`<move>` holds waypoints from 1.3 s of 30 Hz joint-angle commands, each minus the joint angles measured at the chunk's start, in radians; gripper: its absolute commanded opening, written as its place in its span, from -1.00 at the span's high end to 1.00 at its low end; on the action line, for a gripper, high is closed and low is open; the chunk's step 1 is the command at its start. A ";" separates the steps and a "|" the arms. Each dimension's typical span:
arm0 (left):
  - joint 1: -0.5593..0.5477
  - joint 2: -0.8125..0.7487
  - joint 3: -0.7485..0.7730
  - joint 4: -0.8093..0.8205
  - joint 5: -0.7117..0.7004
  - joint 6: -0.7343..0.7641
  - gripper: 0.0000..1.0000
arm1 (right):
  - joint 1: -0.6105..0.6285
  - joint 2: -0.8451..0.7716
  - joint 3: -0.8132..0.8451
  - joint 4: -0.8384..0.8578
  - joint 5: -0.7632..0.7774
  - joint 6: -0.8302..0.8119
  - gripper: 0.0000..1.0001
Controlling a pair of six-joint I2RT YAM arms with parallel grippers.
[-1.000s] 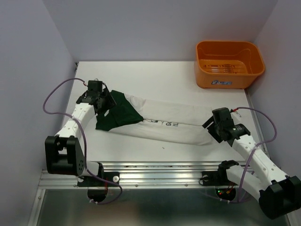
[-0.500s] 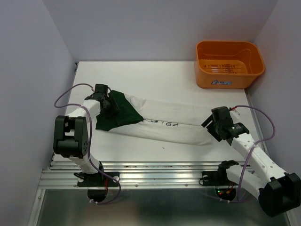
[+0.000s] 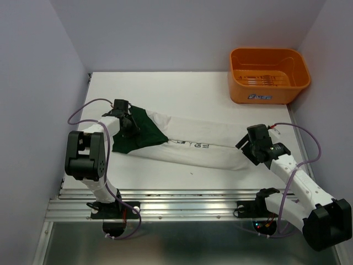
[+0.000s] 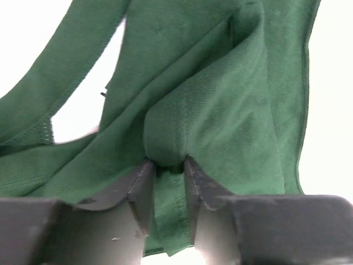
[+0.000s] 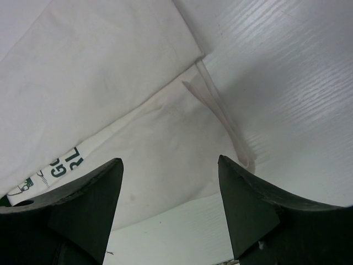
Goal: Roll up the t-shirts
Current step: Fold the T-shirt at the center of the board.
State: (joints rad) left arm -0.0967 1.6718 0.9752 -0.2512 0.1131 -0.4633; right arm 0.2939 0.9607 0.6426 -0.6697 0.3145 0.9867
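The one t-shirt (image 3: 204,144) carries a short line of small dark lettering on its white chest, between the two grippers. It is too small to read from above. In the right wrist view only a fragment shows beside the left finger: a green "G" with further letters under it, cut off by a fold of the white cloth. Past the right gripper, at the far right corner of the table (image 3: 182,94), the orange basket (image 3: 240,91) has a white label with blue print on its near wall, also unreadable.

Counted: one shirt, one basket, two arms.

The left gripper (image 3: 128,122) is clenched on the shirt's dark green end. In its wrist view the fingers (image 4: 142,190) stand close together with a ridge of green cloth (image 4: 220,110) pinched between them. From there the shirt lies on the table as a long, narrow band that runs to the right gripper (image 3: 249,149).

The right gripper (image 5: 171,165) is spread wide over the white hem corner (image 5: 110,83) and grasps nothing; the cloth lies flat between its fingers. Whether the fingertips touch it cannot be told.
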 commanded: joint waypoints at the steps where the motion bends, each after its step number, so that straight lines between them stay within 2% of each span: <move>1: -0.021 -0.001 0.034 0.009 0.014 0.022 0.42 | -0.007 -0.016 0.022 0.039 0.011 -0.006 -0.50; 3: -0.032 -0.015 0.034 0.006 0.004 0.018 0.51 | -0.007 -0.022 0.020 0.036 0.012 -0.006 -0.50; 4: -0.034 -0.018 0.037 0.004 0.003 0.017 0.68 | -0.007 -0.027 0.020 0.033 0.015 -0.005 -0.50; 8: -0.043 -0.029 0.066 -0.019 0.008 0.005 1.00 | -0.007 -0.034 0.015 0.025 0.015 -0.003 -0.50; 14: -0.070 -0.044 0.140 -0.045 0.051 -0.034 1.00 | -0.007 -0.045 0.012 0.016 0.020 0.000 -0.50; 23: -0.110 0.020 0.223 -0.048 0.086 -0.080 0.98 | -0.007 -0.051 0.012 0.010 0.018 0.003 -0.50; 31: -0.143 0.124 0.347 -0.036 0.089 -0.124 0.58 | -0.007 -0.057 0.015 -0.002 0.020 0.001 -0.50; 32: -0.153 0.135 0.367 -0.051 0.086 -0.126 0.37 | -0.007 -0.057 0.019 -0.008 0.021 0.003 -0.50; 34: -0.164 0.160 0.426 -0.065 0.088 -0.130 0.09 | -0.007 -0.063 0.020 -0.013 0.024 0.003 -0.50; 35: -0.173 0.167 0.445 -0.071 0.091 -0.132 -0.14 | -0.007 -0.065 0.019 -0.016 0.024 0.003 -0.50; 39: -0.193 0.206 0.543 -0.086 0.122 -0.146 -0.19 | -0.007 -0.071 0.015 -0.019 0.026 0.007 -0.50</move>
State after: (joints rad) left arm -0.2676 1.8771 1.4113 -0.3202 0.2039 -0.5953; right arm 0.2939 0.9092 0.6422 -0.6773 0.3157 0.9874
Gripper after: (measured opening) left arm 0.590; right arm 0.749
